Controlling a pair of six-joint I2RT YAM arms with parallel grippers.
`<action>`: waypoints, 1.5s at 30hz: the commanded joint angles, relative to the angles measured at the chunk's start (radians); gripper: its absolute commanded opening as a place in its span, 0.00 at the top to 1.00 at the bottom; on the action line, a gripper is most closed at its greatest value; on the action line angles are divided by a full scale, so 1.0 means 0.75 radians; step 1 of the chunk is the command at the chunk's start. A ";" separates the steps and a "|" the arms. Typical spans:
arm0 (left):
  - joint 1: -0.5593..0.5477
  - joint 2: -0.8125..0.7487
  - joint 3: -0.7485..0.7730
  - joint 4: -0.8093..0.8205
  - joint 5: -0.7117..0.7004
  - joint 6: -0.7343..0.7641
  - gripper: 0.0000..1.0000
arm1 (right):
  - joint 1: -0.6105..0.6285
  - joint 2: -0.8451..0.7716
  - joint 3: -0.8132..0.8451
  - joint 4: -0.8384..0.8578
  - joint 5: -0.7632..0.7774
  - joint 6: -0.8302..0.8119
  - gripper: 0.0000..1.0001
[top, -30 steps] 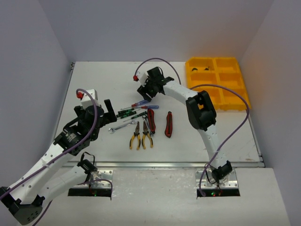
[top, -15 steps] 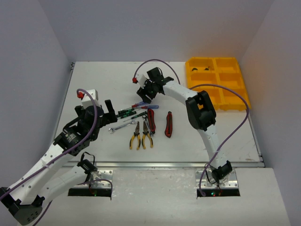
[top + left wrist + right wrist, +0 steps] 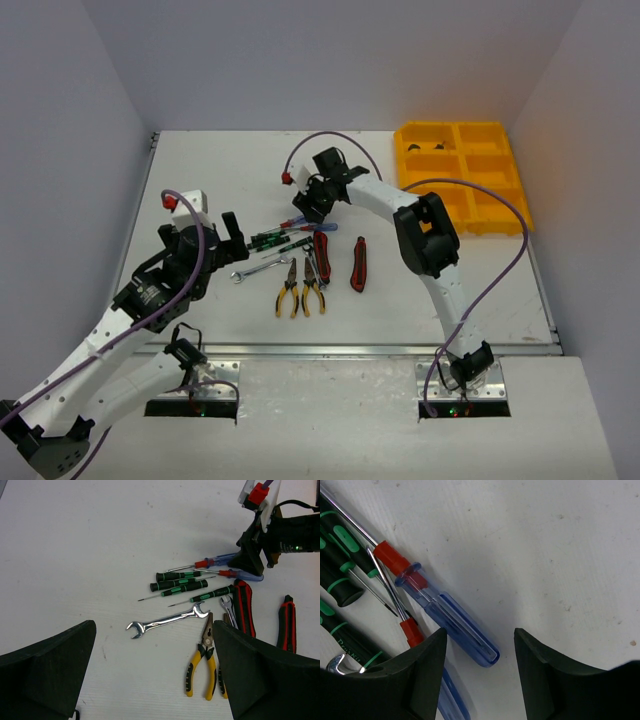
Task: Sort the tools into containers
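The tools lie in a cluster mid-table: green-handled screwdrivers [image 3: 272,240], a silver wrench [image 3: 262,268], two yellow pliers [image 3: 290,292], and two red-and-black cutters [image 3: 322,255]. My right gripper [image 3: 312,207] is low over the blue-handled screwdrivers. In the right wrist view its jaws [image 3: 480,650] stand open on either side of the end of one blue handle [image 3: 455,625], with a gap on both sides. My left gripper [image 3: 232,232] hovers wide open left of the cluster, empty; its view shows the wrench [image 3: 167,620] and pliers [image 3: 200,665] below. The yellow tray of containers [image 3: 462,175] sits at the far right.
Small dark items lie in the tray's back compartments [image 3: 437,147]. A second small wrench [image 3: 227,609] lies against one cutter [image 3: 244,612]. Purple cables loop above both arms. White walls enclose the table on the left, back and right.
My right gripper has dropped slightly toward the blue screwdrivers and its jaws have narrowed a little. The left arm has barely moved.
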 commanded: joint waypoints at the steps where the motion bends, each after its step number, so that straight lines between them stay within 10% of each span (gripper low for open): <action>1: 0.017 -0.019 0.000 0.050 0.006 0.012 0.00 | -0.004 0.009 -0.037 0.015 -0.010 -0.060 0.44; 11: 0.017 -0.024 0.000 0.052 0.004 0.012 0.00 | -0.018 0.011 -0.054 0.105 0.022 -0.038 0.64; 25: 0.015 -0.023 -0.004 0.058 0.020 0.019 0.00 | -0.018 0.072 0.015 0.101 -0.119 -0.068 0.58; 35: 0.017 -0.015 -0.004 0.061 0.022 0.021 0.00 | -0.016 0.133 0.087 0.060 -0.106 -0.056 0.99; 45: 0.017 -0.012 -0.004 0.063 0.032 0.025 0.00 | -0.057 -0.114 0.060 0.144 0.082 0.167 1.00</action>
